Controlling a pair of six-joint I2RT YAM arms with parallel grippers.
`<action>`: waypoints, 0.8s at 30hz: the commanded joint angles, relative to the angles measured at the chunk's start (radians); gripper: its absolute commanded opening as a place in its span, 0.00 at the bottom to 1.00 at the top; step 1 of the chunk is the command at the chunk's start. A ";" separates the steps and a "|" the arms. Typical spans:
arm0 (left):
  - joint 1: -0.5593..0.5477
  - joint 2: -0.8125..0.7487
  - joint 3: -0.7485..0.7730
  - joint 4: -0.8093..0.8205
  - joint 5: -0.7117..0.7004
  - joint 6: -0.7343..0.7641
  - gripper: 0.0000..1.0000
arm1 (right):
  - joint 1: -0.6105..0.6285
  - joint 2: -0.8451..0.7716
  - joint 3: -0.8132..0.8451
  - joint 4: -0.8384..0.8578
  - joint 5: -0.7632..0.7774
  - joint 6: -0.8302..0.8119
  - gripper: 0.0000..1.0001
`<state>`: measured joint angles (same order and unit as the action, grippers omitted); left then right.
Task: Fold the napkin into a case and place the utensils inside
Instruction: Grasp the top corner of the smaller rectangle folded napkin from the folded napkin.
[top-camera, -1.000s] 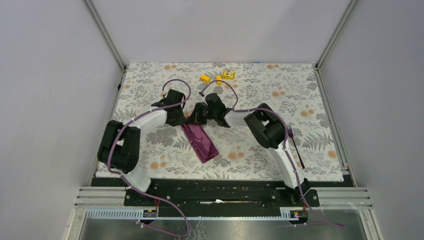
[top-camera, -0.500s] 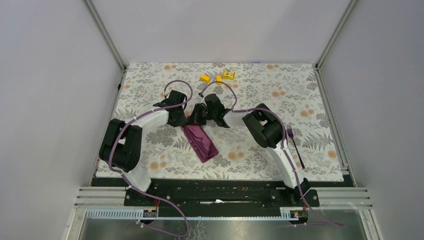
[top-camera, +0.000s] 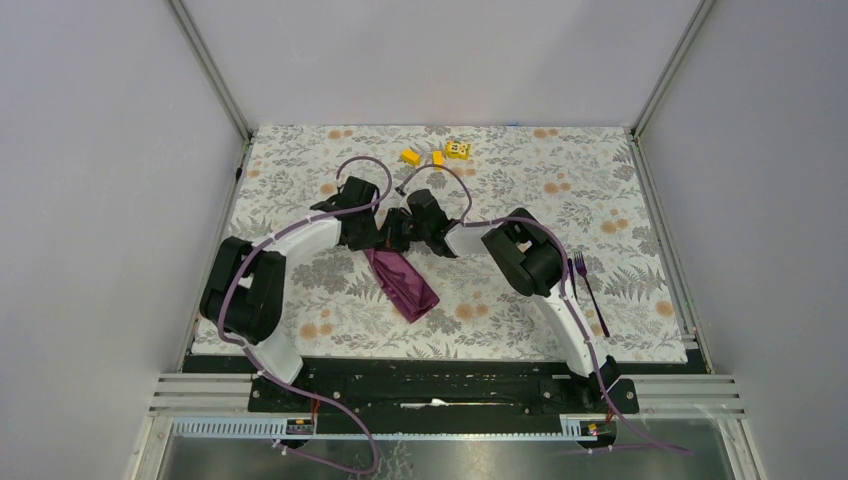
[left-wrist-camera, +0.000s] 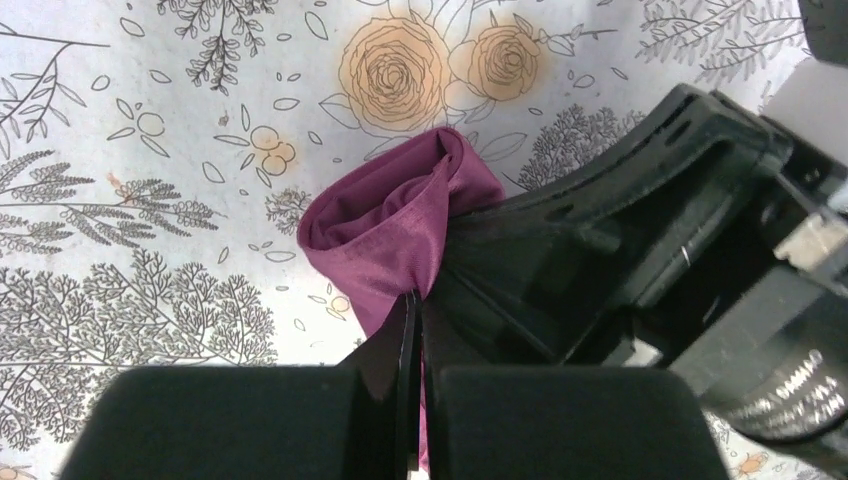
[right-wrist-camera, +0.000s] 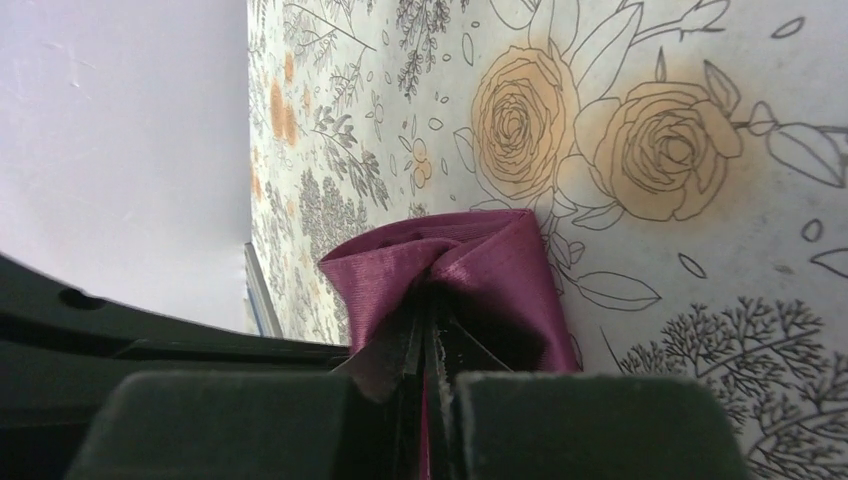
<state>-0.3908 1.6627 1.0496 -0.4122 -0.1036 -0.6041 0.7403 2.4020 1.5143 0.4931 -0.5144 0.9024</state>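
Top external view: folded purple napkin (top-camera: 403, 285) lies mid-tablecloth (top-camera: 300, 170), long axis slanting from far-left end to near-right, far end pinched by left gripper (top-camera: 380, 238) and right gripper (top-camera: 396, 238), fingers clamped narrow on the cloth, fork (top-camera: 591, 296) well apart at right.

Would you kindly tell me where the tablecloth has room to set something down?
Free: the far-right tablecloth between yellow blocks and fork; the near strip between napkin and right arm. Crowded: centre, where left gripper and right gripper pinch the napkin.
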 joint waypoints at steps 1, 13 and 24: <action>0.010 0.082 0.050 0.001 0.048 -0.012 0.00 | 0.027 0.028 -0.013 0.044 0.024 0.026 0.00; 0.089 -0.127 0.024 -0.001 0.095 -0.016 0.39 | 0.021 -0.037 -0.057 0.038 -0.009 0.013 0.02; 0.155 0.021 -0.024 0.126 0.226 -0.063 0.01 | 0.022 -0.053 -0.051 0.001 0.000 -0.022 0.00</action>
<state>-0.2291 1.6146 1.0470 -0.3710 0.0483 -0.6476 0.7464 2.4001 1.4746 0.5613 -0.5167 0.9279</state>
